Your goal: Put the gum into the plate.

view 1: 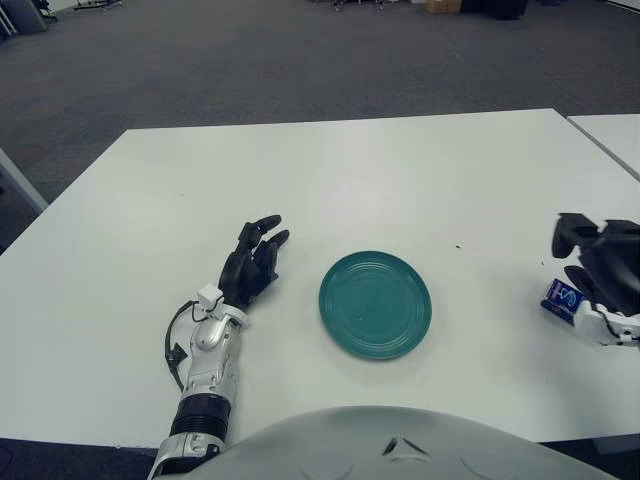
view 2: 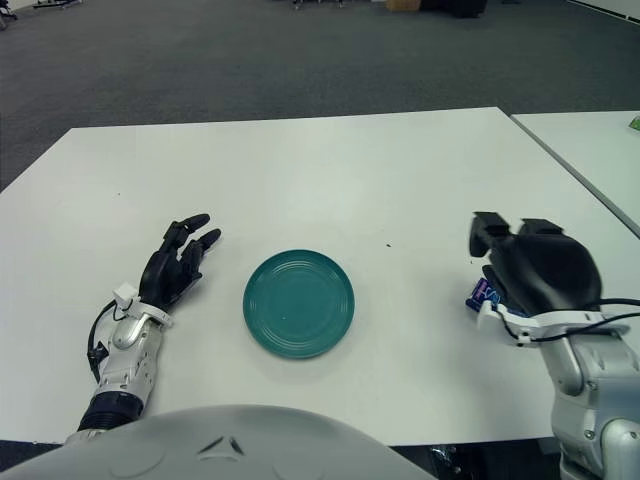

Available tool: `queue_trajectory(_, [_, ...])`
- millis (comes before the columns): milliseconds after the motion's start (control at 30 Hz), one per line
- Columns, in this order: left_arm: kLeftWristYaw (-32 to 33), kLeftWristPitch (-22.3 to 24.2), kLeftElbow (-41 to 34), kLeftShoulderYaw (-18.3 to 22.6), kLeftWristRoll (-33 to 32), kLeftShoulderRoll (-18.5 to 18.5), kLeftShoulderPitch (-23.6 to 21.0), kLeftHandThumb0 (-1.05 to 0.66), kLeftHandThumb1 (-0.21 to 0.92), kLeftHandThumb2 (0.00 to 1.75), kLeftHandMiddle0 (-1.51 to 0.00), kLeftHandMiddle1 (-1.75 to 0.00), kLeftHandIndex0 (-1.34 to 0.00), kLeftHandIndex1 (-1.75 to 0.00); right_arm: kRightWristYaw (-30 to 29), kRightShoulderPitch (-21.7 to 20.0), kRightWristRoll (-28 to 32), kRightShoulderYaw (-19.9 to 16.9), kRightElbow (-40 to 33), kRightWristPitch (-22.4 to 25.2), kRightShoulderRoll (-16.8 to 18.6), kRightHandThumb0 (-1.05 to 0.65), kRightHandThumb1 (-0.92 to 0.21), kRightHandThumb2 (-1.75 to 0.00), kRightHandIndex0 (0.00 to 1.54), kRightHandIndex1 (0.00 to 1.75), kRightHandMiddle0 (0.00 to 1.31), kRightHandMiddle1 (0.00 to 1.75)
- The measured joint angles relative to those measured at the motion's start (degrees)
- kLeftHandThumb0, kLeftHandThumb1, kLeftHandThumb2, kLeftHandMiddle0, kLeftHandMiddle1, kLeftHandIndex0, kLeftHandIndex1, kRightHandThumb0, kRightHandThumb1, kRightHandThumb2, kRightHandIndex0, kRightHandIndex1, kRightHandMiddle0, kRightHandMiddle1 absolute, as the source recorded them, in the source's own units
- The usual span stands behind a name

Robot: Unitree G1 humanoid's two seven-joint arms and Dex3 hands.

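Left eye view: hands, plate and gum on a white table (view 1: 400, 160).
Left hand (view 1: 250, 265) lies flat, fingers loose, left of the green plate (view 1: 375, 304). Right hand (view 2: 530, 265) arches over the blue gum (view 1: 561, 297), not gripping.

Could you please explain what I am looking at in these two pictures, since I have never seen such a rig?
Both pictures come from a stereo camera in a humanoid robot's head, looking down at a white table; they show one scene from slightly different spots. The grey curve at the bottom is the robot's body. Its left hand shows left of a green plate, fingers relaxed, holding nothing. Its right hand is over a small blue gum pack near the table's right edge. Whether the fingers have closed on the pack cannot be seen. The plate holds nothing, so the gum is not yet in it.
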Motion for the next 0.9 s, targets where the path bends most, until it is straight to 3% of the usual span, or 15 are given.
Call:
queue_trajectory(67, [-0.3, -0.3, 0.4, 0.0, 0.0, 0.0, -0.2, -0.82, 0.92, 0.67, -0.23, -0.54, 0.0, -0.93, 0.1, 0.2, 0.0, -0.2, 0.6, 1.0, 0.0, -0.97, -0.92, -0.66, 0.28, 0.28, 0.0, 0.79])
queue_trajectory(333, [-1.1, 0.1, 1.6, 0.2, -0.4, 0.1, -0.9, -0.81, 0.92, 0.68, -0.25, -0.57, 0.0, -0.93, 1.1, 1.2, -0.3, -1.2, 2.4, 4.4, -0.4, -1.04, -0.92, -0.72, 0.24, 0.16, 0.0, 0.54])
queue_trajectory(900, [-0.3, 3.9, -0.1, 0.0, 0.8, 0.4, -0.9, -0.85, 0.92, 0.73, -0.21, -0.59, 0.0, -0.88, 1.2, 4.3, -0.3, -2.7, 5.1, 8.2, -1.4, -1.05, -0.92, -0.8, 0.24, 0.08, 0.0, 0.4])
